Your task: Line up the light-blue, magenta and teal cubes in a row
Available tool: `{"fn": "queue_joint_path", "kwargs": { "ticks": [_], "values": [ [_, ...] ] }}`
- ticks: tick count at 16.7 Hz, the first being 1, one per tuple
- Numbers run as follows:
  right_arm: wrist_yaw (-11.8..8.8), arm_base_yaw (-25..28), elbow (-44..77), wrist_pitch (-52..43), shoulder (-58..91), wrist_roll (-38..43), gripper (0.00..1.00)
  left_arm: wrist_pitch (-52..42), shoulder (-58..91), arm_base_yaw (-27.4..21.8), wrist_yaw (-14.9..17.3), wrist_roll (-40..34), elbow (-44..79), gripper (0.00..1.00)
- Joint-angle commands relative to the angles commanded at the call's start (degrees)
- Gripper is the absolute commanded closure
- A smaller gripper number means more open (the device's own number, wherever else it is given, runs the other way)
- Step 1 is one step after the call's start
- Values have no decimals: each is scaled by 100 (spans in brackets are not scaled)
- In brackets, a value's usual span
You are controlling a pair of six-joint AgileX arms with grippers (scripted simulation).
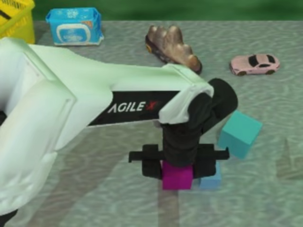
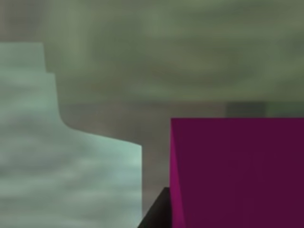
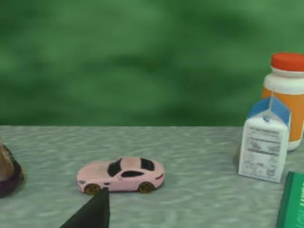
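Landmark: magenta cube [image 1: 177, 177], near the front middle of the table [image 1: 94, 189].

Left arm reaches in from the top view's left, forearm running across the table, wrist bent so the left gripper [image 1: 177, 163] points straight down over the magenta cube. The black finger bar spans wider than the cube; the cube sits between the fingers directly under the wrist. Left wrist view shows a magenta face close up with a sliver of dark finger [image 2: 156, 213] at its edge. Judgement: jaws clamped on the magenta cube, or at least flanking it in contact. Whether the cube rests on the table or is slightly lifted cannot be told.

Light-blue cube [image 1: 211, 180] sits just right of the magenta cube, touching or nearly so, partly hidden under the gripper bar. Reading: the magenta cube is being set next to it so the two form the start of the row.

Teal cube [image 1: 240, 134] lies behind and right of the magenta cube, rotated off square and out of line, not yet in the row.

Right arm: out of the top view, parked; its wrist camera shows only a dark fingertip [image 3: 92, 211], so finger state cannot be told.

Clutter well behind the magenta cube: wipes packet [image 1: 75, 26], brown shoe [image 1: 173, 47], pink toy car [image 1: 254, 64], yellow basket [image 1: 16, 21].
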Motion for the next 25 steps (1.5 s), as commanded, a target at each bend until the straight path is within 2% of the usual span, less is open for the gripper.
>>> {"fn": "queue_joint_path", "kwargs": {
  "ticks": [5,6,15,22,25],
  "values": [
    [0,0,0,0,0,0,0,0,0,0,0,0,0,2],
    [0,0,0,0,0,0,0,0,0,0,0,0,0,0],
    [0,0,0,0,0,0,0,-21,-10,-7,-1,2,18,0],
    [0,0,0,0,0,0,0,-1206,-367,68,-11,-31,828,0],
    [0,0,0,0,0,0,0,-1399,-443,87,-4,-28,959,0]
  ]
}}
